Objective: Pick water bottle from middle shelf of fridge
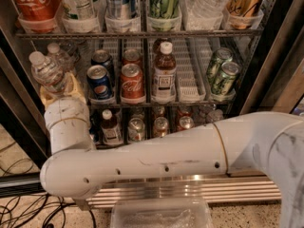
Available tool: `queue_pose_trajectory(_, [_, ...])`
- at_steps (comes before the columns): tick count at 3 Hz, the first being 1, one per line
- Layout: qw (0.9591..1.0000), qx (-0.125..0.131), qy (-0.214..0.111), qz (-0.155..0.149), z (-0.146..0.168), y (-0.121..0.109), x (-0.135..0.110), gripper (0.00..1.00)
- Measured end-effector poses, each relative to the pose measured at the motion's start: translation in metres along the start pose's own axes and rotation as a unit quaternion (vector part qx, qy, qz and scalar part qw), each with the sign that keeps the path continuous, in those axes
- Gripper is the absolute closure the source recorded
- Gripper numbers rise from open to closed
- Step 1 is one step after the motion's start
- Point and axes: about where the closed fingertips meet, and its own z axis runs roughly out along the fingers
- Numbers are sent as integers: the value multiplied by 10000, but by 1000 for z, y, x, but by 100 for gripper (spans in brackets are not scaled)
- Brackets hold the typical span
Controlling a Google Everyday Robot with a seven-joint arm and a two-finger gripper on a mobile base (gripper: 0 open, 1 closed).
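Observation:
My gripper (56, 86) is at the left end of the middle shelf (186, 75), a wire rack with white lane dividers, inside the fridge (269, 56). It is shut on the water bottle (47, 73), a clear ribbed bottle with a white cap. The bottle tilts to the upper left, at the left edge of the shelf front. A second clear water bottle (61, 56) stands just behind it on the same shelf. My white arm (156, 160) crosses the view below the shelf and hides part of the lower rack.
On the middle shelf stand a Pepsi can (99, 82), a Coca-Cola can (132, 82), a brown tea bottle (165, 73) and green cans (223, 77). The dark door frame (19, 127) is close on the left. Cables (23, 210) and a clear tray (161, 213) lie below.

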Motion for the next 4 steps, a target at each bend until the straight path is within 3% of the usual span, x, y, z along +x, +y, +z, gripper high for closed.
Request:
queue_pose_trajectory(1, [9985,-218,481,132,-37,0,-1,100])
queue_pose_trajectory(2, [9925,-519,1035,402,-71,-3,1,100])
queue_pose_trajectory(3, [9870,-579,1455,355,-82,-34,3,100])
queue_pose_trajectory(4, [9849,-604,1617,149,-77,-82,7,100])
